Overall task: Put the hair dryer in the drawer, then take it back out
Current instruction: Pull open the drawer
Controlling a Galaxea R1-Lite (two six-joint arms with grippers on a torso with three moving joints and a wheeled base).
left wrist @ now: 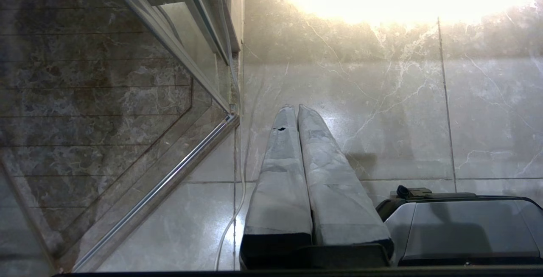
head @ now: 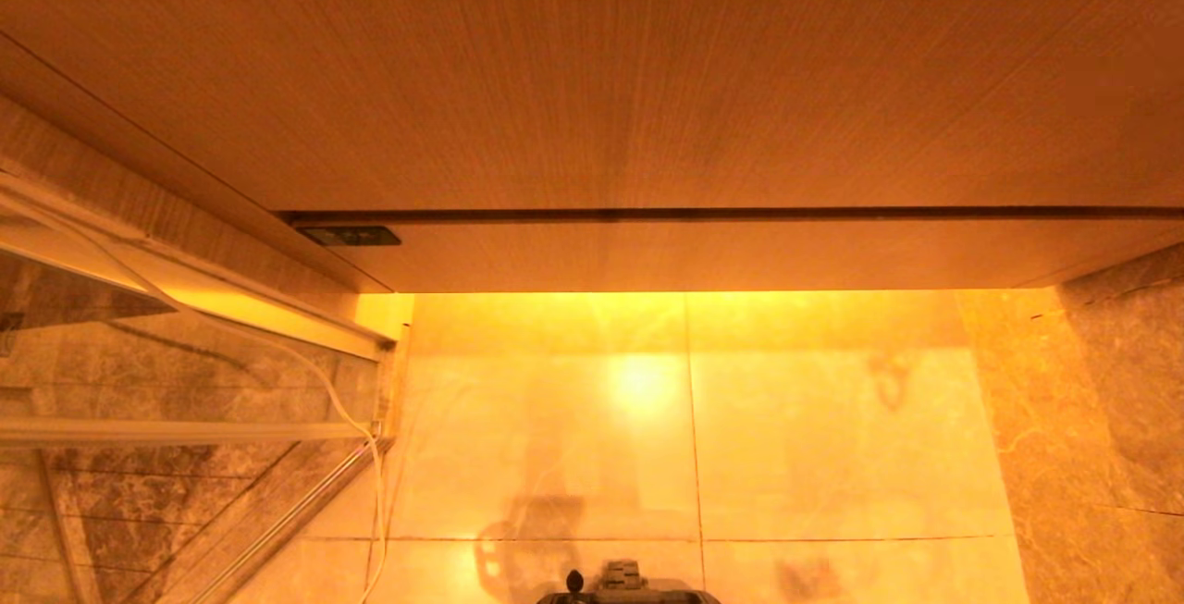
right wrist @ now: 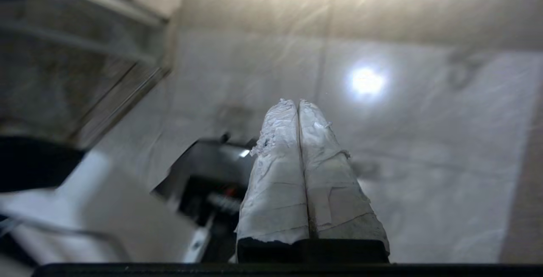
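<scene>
Your right gripper (right wrist: 298, 104) has its taped fingers pressed together on nothing, above the glossy tiled floor (right wrist: 424, 162). The left gripper (left wrist: 296, 108) is likewise pressed together and empty. Ahead of both, the drawer (head: 703, 255) sits pushed in flush. You cannot see the hair dryer.

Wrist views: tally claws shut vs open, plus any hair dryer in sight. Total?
Shut: 2, the left claw and the right claw
Open: 0
hair dryer: 0, not in any view
Total: 2
</scene>
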